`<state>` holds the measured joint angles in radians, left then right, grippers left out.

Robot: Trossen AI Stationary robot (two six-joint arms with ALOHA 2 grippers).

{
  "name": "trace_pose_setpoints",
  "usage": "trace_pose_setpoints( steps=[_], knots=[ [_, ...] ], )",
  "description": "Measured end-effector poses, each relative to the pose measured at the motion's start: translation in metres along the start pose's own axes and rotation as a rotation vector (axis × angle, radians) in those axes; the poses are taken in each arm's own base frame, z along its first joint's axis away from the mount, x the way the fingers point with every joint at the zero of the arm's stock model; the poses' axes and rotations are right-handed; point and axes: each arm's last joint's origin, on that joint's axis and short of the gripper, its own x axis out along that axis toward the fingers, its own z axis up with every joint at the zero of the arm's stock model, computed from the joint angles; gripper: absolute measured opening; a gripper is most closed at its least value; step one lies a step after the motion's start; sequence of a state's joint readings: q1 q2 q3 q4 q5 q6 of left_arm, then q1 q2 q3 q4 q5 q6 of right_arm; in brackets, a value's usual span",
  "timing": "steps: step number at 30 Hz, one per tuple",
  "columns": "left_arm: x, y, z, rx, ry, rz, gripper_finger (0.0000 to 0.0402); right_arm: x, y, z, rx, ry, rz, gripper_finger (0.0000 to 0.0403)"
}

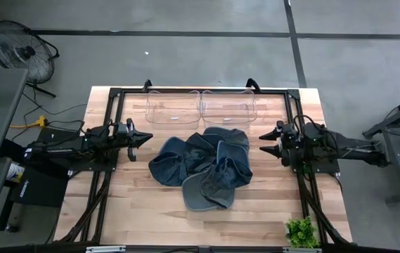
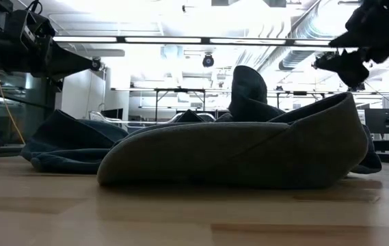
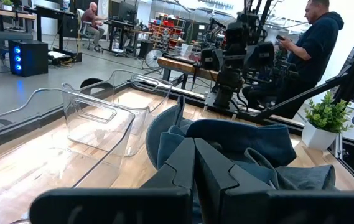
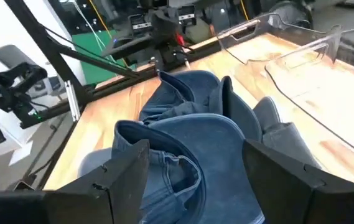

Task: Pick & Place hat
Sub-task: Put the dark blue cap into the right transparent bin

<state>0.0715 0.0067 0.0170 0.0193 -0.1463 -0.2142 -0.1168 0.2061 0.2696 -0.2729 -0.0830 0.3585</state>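
Right gripper point(image 1: 261, 149) spread wide, nothing between its fingers, poised above the table just off the right edge of the hat pile point(image 1: 203, 169); likely lined up that way for a reach onto the nearest cap. Left gripper point(image 1: 150, 138) pinched closed, empty, parked just off the pile's left edge, tips aimed at the denim, apparently waiting.

Hats heaped mid-table, several blue-grey caps overlapping and crumpled, one grey brim point(image 1: 201, 197) jutting from the pile toward the table's near edge. Hard to separate one cap from the next, so a grab on an exposed edge seems wiser than a plunge into the middle.

Two clear bins point(image 1: 201, 107) side by side just behind the pile, against the table's far edge, both seemingly without contents; presumably the drop spots. Short, unobstructed path from pile to bins. Bare wood on the pile's near side. Small green plant point(image 1: 300, 232) well away from the pile at the table's near right corner, clear of any likely sweep. Person point(image 3: 313, 43) standing beyond the table, far from the pile.
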Motion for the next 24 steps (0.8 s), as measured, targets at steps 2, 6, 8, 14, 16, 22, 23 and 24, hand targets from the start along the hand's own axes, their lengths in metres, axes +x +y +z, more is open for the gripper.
trace_pose_setpoints(
  steps=[2, 6, 8, 14, 16, 22, 23, 24],
  knots=[
    [0.0, 0.0, 0.0, 0.0, 0.0, 0.0, 0.0, 0.004, 0.003, 0.009, 0.003, 0.027, -0.013, 0.0252],
    [0.0, 0.0, 0.0, 0.0, 0.0, 0.0, 0.0, 0.014, 0.01, 0.029, 0.025, 0.08, -0.025, 0.0252],
    [0.0, 0.0, 0.0, 0.0, 0.0, 0.0, 0.0, 0.02, 0.013, 0.038, 0.052, 0.13, -0.015, 0.0252],
    [0.0, 0.0, 0.0, 0.0, 0.0, 0.0, 0.0, 0.043, 0.024, 0.059, -0.057, 0.26, 0.094, 0.0252],
    [0.0, 0.0, 0.0, 0.0, 0.0, 0.0, 0.0, 0.051, 0.03, 0.066, -0.12, 0.289, 0.146, 0.0252],
    [0.0, 0.0, 0.0, 0.0, 0.0, 0.0, 0.0, 0.069, 0.046, 0.078, -0.35, 0.348, 0.236, 0.0252],
    [0.0, 0.0, 0.0, 0.0, 0.0, 0.0, 0.0, 0.072, 0.049, 0.079, -0.391, 0.353, 0.25, 0.0252],
    [0.0, 0.0, 0.0, 0.0, 0.0, 0.0, 0.0, 0.076, 0.051, 0.08, -0.426, 0.357, 0.26, 0.0252]
  ],
)
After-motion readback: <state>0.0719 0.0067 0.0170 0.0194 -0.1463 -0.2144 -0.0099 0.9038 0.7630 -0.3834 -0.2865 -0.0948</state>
